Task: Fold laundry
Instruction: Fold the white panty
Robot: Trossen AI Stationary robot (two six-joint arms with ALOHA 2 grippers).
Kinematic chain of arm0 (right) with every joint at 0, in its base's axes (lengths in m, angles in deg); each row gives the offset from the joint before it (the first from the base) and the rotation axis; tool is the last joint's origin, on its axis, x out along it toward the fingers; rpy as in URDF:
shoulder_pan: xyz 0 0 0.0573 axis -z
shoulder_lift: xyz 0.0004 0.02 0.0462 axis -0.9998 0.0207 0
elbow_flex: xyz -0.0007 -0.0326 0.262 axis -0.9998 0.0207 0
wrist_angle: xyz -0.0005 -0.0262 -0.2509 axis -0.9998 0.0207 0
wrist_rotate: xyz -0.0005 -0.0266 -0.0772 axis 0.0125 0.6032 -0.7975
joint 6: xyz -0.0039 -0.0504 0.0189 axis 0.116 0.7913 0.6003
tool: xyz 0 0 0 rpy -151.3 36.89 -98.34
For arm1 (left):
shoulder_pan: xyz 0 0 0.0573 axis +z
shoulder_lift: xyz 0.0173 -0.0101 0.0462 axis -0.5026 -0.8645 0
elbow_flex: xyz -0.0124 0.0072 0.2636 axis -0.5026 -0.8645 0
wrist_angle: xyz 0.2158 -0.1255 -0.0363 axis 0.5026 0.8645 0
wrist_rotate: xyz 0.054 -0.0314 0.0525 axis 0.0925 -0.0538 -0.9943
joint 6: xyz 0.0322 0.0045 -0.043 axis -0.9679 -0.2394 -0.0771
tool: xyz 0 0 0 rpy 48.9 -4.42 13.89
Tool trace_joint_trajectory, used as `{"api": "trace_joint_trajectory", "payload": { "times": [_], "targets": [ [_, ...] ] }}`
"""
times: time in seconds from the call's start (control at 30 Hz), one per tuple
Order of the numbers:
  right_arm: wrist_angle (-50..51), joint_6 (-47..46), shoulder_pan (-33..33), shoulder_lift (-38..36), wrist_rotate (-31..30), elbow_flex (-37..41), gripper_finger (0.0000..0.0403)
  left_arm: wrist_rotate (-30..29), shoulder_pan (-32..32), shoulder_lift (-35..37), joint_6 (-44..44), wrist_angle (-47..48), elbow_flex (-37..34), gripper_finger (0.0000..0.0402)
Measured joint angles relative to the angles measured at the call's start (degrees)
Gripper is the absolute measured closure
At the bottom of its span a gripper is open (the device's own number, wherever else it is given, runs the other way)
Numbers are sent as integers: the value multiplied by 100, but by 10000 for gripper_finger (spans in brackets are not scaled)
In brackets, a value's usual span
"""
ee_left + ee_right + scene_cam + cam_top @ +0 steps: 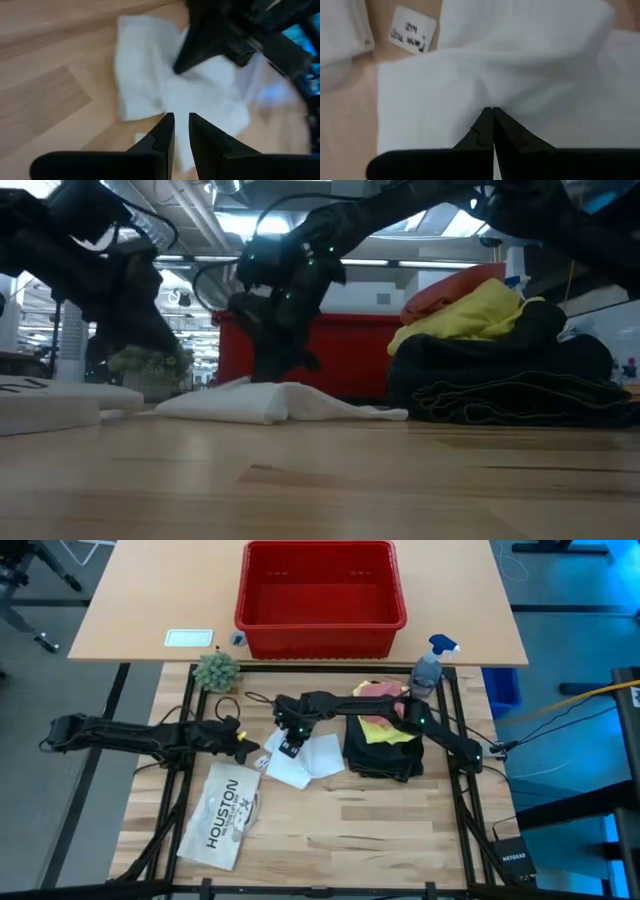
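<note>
Right gripper [289, 747], fingers pressed together on the small white cloth [305, 760] mid-table beside the dark trousers pile [383, 755], could slip off that thin pinch if lifted.

A red plastic basket [320, 595] is sitting on the far tabletop [140, 610], with a small white card [189, 638] lying near its left corner. A green plant [216, 670] and a spray bottle [430, 665] are standing nearer. A flat white "HOUSTON" item [222, 814] is lying on the wooden tabletop [360, 840].
</note>
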Motion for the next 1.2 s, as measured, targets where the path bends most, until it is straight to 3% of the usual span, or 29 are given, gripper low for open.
{"api": "trace_joint_trajectory", "payload": {
  "times": [0.17, 0.33, 0.5, 0.63, 0.83, 0.97, 1.07, 1.2],
  "targets": [
    [1, -3, -4, -111, -77, 1, 403, -12, 166, -736, 111, -64, 0, 355],
    [394, 29, 25, -440, -1243, 0, 403, 43, 220, -1218, 200, -509, -4, 355],
    [-118, 150, 439, -528, -169, -14, 383, 173, 220, -1288, -124, -1405, 0, 355],
    [-166, 235, 783, -505, 316, -2, 325, 159, 220, -1290, -100, -1318, -1, 355],
    [-119, 154, 1026, -466, 849, -4, 179, 159, 217, -1289, -84, -1363, -2, 355],
    [-114, -133, 1008, -392, 698, -7, 95, 157, 217, -1288, -108, -1359, -2, 355],
    [-114, -328, 1008, -270, 549, -4, 66, 157, 217, -1288, -119, -1358, -1, 355],
    [-260, -633, 979, -239, 461, 3, 62, 157, 217, -1288, -126, -1354, 0, 355]
  ]
}}
